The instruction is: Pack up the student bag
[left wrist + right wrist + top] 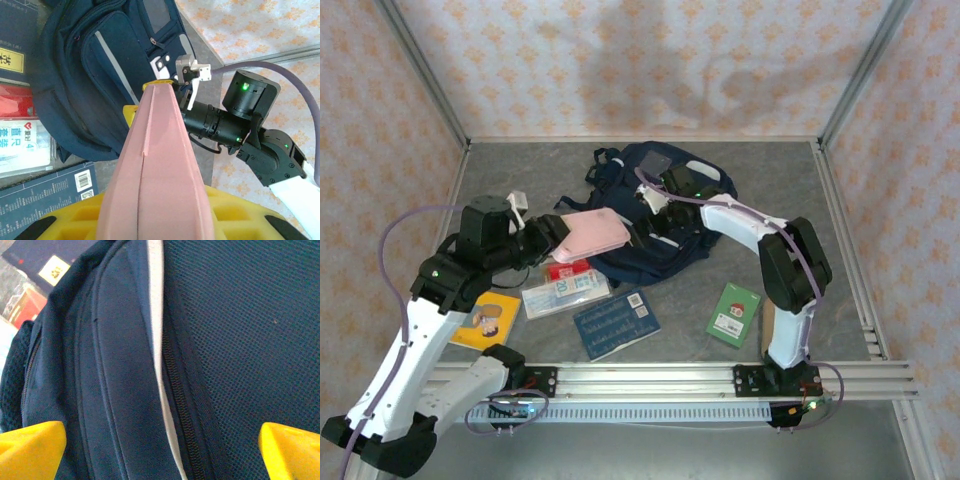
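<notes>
I count one student bag (655, 215) and one pink pouch (595, 232). Flat books, four as far as I can make out: one yellow book (488, 320), one blue book with a barcode (616, 325), one green book (734, 313), one navy book with a yellow label (15, 52). One clear packet (565, 293). One red pack (568, 270).

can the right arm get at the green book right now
Probably yes. The green book lies flat beside the right arm's base with nothing on it, and the right gripper is open and empty over the bag. It is close to the base, so the arm would need to fold back.
</notes>
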Available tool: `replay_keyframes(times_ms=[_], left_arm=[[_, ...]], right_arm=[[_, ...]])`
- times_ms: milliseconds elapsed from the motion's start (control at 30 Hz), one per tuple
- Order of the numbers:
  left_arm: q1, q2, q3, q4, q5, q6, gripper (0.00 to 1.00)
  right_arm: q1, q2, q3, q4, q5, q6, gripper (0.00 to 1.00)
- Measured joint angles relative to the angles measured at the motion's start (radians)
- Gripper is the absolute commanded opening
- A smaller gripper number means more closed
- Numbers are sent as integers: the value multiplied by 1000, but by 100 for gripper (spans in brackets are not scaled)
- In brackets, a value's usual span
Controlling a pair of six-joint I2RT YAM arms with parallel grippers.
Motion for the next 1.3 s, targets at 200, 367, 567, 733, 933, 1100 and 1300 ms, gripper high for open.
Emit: replay_keyframes(times_ms=[200, 367, 567, 733, 933, 1100, 1300], left_arm=[[0, -18, 0, -9, -3, 6, 21], [0, -18, 0, -9, -4, 6, 21], [1, -18, 0, -9, -4, 7, 20], [11, -18, 0, -9, -8, 18, 20], [11, -13, 1, -9, -12, 29, 19], [11, 10, 19, -13, -36, 55, 19], [11, 15, 32, -20, -89, 78, 18]], right_arm=[[26, 7, 0, -19, 46, -120, 98], [80, 51, 0, -21, 189, -193, 86], [114, 98, 24, -14, 303, -201, 23], [100, 61, 19, 23, 315, -147, 0], [56, -34, -10, 26, 325, 14, 0], [-21, -138, -10, 16, 255, 183, 0], [-151, -197, 17, -26, 81, 346, 0]])
